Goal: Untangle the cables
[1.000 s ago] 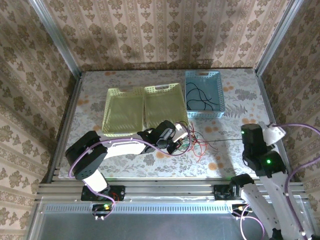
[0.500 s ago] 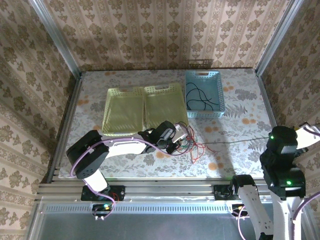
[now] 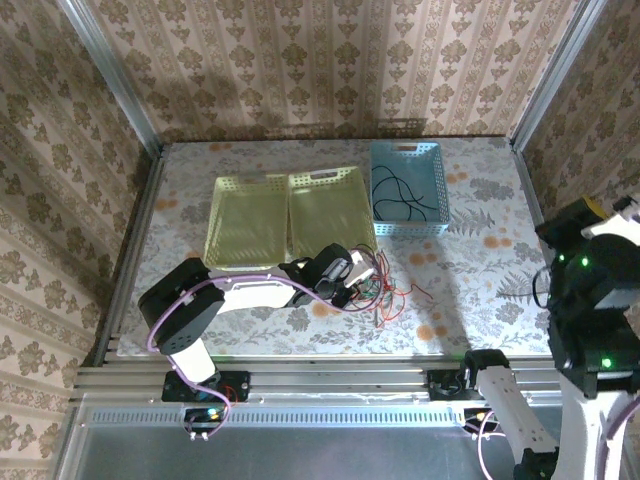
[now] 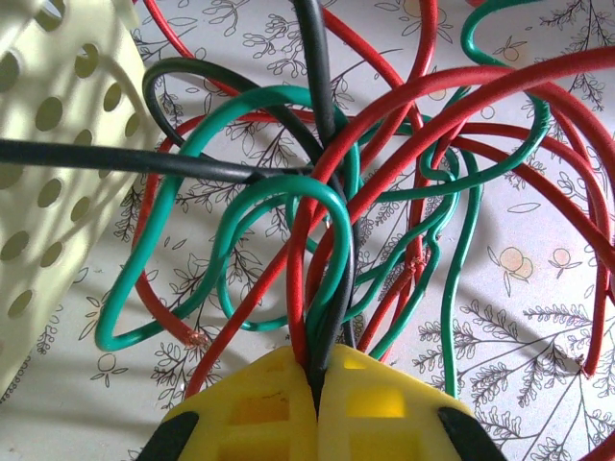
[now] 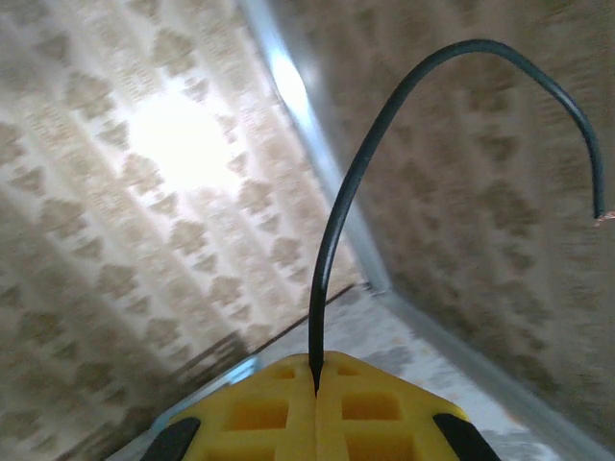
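- While pinned in the shut left jaws, at the near middle of the table (image 3: 470,300): tangle (image 4: 327,221) of red, green and black cables, just beside a yellow-green perforated tray (image 4: 38,163).
- Right jaws closed on one black cable (image 5: 365,173), held high at the right, free end curling in air.
- Likely risk: slipping from so thin a pinch; loops tightening under a bunched hold.
- Floral table cover; farther back, blue basket (image 3: 405,148), then patterned wallpaper walls (image 3: 330,60).
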You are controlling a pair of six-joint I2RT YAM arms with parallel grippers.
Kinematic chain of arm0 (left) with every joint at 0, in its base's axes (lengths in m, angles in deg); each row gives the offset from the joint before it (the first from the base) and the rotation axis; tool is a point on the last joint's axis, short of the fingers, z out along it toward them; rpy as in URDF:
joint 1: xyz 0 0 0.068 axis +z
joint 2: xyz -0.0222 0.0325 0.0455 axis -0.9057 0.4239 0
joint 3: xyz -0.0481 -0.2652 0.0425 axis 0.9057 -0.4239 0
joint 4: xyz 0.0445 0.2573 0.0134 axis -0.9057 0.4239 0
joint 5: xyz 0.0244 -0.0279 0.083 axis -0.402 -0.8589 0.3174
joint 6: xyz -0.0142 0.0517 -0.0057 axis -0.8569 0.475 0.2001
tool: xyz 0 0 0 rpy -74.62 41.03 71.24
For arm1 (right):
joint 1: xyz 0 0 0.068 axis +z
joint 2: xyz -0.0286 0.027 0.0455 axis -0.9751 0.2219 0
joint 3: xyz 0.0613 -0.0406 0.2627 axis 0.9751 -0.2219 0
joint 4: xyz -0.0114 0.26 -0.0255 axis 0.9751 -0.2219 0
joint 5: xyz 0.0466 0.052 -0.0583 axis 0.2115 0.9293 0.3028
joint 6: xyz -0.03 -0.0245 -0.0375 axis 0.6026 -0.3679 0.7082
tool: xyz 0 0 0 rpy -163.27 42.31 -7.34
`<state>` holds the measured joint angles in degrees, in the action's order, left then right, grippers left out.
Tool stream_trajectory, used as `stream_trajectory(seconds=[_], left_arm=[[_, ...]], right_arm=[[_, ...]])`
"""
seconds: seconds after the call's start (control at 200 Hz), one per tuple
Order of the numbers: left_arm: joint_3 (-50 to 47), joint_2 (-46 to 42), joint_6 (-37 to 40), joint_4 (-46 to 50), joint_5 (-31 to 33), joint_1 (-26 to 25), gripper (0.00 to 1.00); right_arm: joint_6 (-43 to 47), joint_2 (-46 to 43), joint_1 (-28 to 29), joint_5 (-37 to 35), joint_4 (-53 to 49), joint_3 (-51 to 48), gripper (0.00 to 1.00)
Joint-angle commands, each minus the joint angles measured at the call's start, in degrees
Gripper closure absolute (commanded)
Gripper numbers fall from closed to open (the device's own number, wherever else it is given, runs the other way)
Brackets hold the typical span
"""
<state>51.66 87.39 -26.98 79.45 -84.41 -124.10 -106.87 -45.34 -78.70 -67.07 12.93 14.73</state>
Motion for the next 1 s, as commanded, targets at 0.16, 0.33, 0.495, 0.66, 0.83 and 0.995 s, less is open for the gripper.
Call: stream_trajectory(seconds=[0.16, 0.33, 0.495, 0.66, 0.83, 0.995], left_arm=[[-0.1, -2.6, 0.0, -3.0, 0.2, 0.5, 1.0], [0.2, -2.3, -0.1, -3.0, 0.0, 0.5, 1.0], [0.1, -2.3, -0.4, -3.3, -0.1, 0.5, 1.0], [-0.2, -2.5, -0.3, -3.2, -0.3, 0.4, 1.0], [-0.2, -2.5, -0.1, -2.9, -0.1, 0.5, 1.0], [-0.6, -2.7, -0.2, -2.9, 0.0, 0.6, 1.0]], right_arm=[[0.7, 14.3, 4.8, 8.0, 13.5, 8.9, 1.0], [8.2, 32.0, 14.2, -0.1, 15.1, 24.3, 1.0], [10.3, 51.0, 16.3, -7.8, 13.2, 37.5, 1.0], [12.1, 64.6, 16.6, -14.6, 9.5, 44.1, 1.0], [11.8, 71.1, 16.6, -9.3, 0.2, 40.4, 1.0], [9.3, 70.3, 16.4, 5.1, -3.1, 27.7, 1.0]])
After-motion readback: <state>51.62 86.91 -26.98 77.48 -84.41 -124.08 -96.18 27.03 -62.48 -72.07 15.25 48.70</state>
